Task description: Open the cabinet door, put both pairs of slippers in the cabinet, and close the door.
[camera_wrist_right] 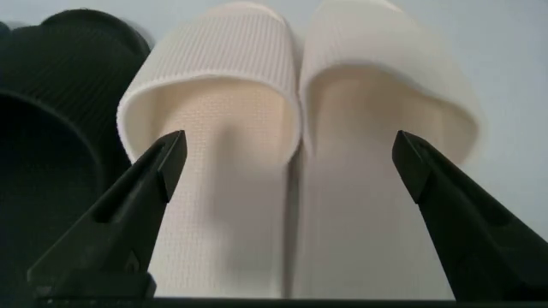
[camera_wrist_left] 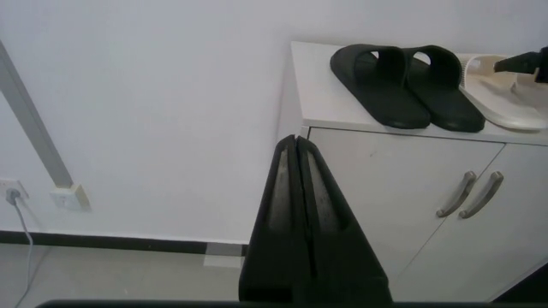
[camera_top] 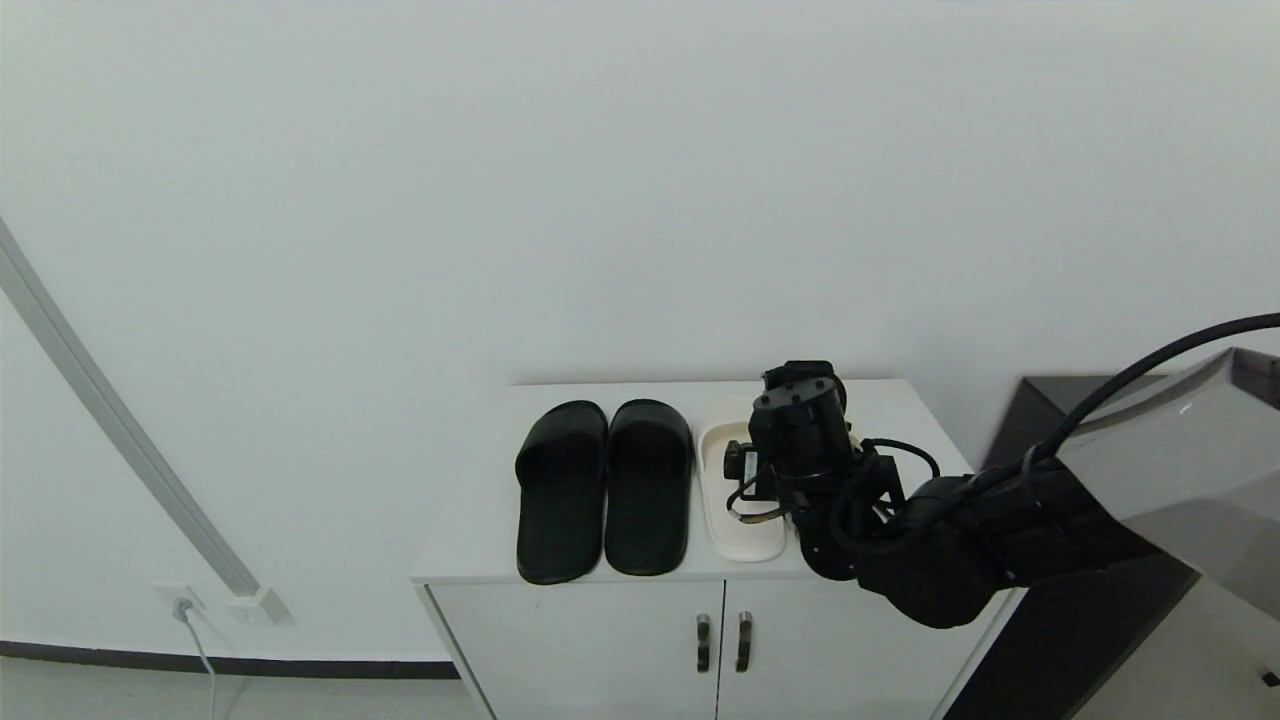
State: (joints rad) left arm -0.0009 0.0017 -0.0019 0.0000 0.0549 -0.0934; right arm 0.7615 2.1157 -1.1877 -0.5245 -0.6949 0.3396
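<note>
A pair of black slippers (camera_top: 603, 488) lies side by side on top of the white cabinet (camera_top: 470, 545). To their right lies a pair of cream slippers (camera_top: 728, 500), partly hidden by my right arm. My right gripper (camera_wrist_right: 291, 158) hangs open just above the cream slippers (camera_wrist_right: 295, 154), its fingertips (camera_wrist_right: 167, 158) spread to either side of the gap between the two. Both cabinet doors (camera_top: 590, 650) are closed, with two metal handles (camera_top: 720, 640) at the centre. My left gripper (camera_wrist_left: 296, 145) is shut and empty, low and to the left of the cabinet (camera_wrist_left: 394, 184).
A white wall stands behind the cabinet. A socket with a plugged cable (camera_top: 182, 606) and a slanted grey conduit (camera_top: 110, 410) are on the wall to the left. A dark grey unit (camera_top: 1100, 600) stands right of the cabinet.
</note>
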